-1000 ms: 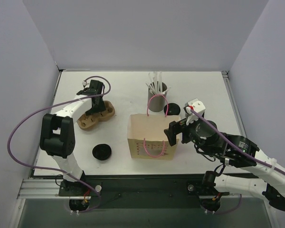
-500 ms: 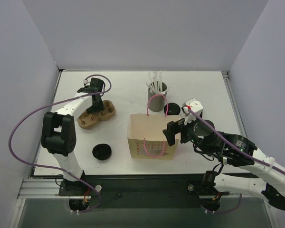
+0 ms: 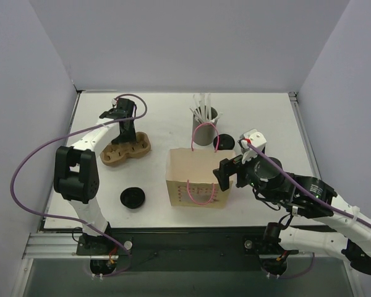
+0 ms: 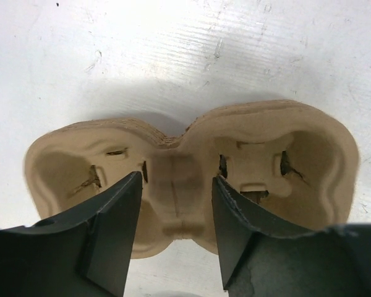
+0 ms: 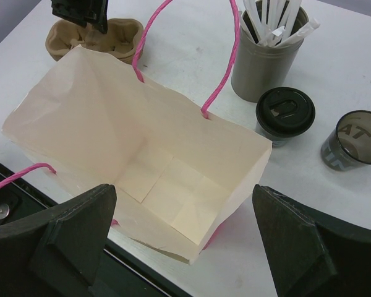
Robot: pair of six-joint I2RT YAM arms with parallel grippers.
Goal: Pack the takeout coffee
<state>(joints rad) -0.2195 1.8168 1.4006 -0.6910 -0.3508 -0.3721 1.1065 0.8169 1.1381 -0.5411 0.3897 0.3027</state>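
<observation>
The paper bag [image 5: 99,117] stands open, cream and creased, with a flat folded floor and pink cord handles [image 5: 226,68]. Just beyond the bag's far right corner sits the takeout coffee [image 5: 287,112], a short dark cup under a glossy black round lid. It is close beside the taller smooth grey straw holder [image 5: 263,68], which is full of white straws [image 5: 272,21]. The right gripper [image 5: 182,192] hangs spread wide over the bag's near right side, holding nothing. Beyond the bag on its left lies a rough, fibrous brown pulp carrier [image 4: 297,161] with two wells. The left gripper [image 4: 176,179] is parted over the carrier's narrow waist, with nothing clamped. Only the right wrist view shows a lidless dark cup [image 5: 357,141] right of the coffee; from above the right arm hides it. Only the top view shows a second black-lidded cup [image 3: 132,198] left of the bag's near corner.
</observation>
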